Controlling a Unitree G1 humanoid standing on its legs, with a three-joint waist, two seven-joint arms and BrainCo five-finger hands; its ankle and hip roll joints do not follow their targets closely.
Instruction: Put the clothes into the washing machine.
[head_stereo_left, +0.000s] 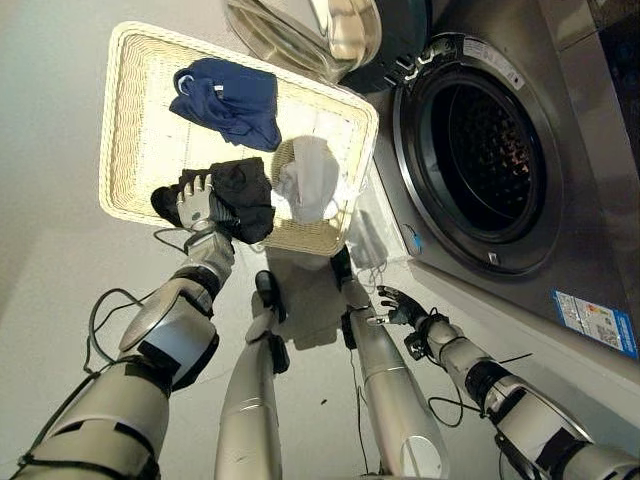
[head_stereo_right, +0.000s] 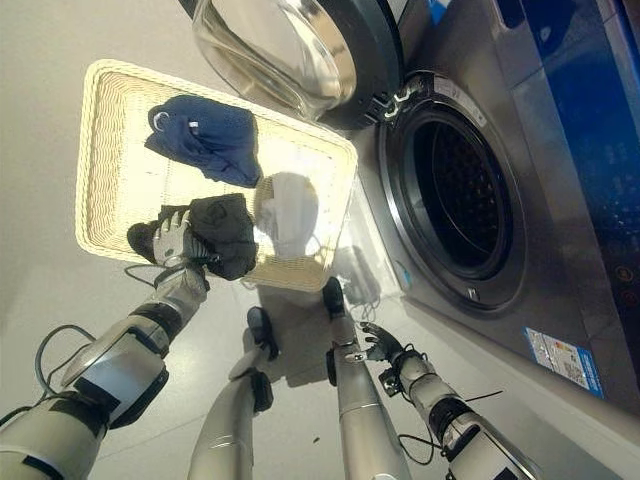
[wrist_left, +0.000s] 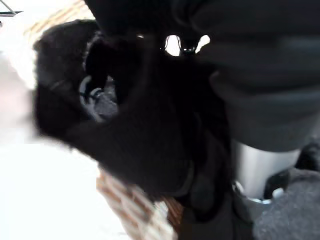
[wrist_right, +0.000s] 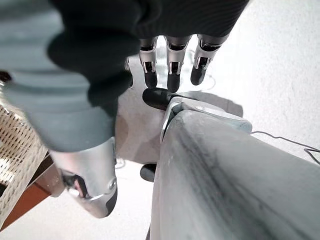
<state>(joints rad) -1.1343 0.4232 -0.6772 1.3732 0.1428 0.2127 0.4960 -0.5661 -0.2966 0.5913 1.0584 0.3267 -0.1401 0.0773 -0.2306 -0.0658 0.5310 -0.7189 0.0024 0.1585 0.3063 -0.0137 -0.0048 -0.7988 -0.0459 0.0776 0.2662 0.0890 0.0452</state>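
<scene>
A cream wicker basket (head_stereo_left: 115, 120) lies on the floor in front of me. In it are a blue garment (head_stereo_left: 228, 100), a white garment (head_stereo_left: 310, 180) and a black garment (head_stereo_left: 250, 195). My left hand (head_stereo_left: 197, 205) rests on the near left end of the black garment. In the left wrist view the black cloth (wrist_left: 150, 140) bunches round its spread fingers. My right hand (head_stereo_left: 400, 305) hangs low near the washer's front, its fingers (wrist_right: 172, 70) relaxed and holding nothing. The washing machine's drum (head_stereo_left: 480, 150) gapes open on the right.
The washer's round glass door (head_stereo_left: 310, 30) stands swung open over the basket's far right corner. Grey floor surrounds the basket on the left and near sides. The washer's front panel (head_stereo_left: 560, 280) runs along the right.
</scene>
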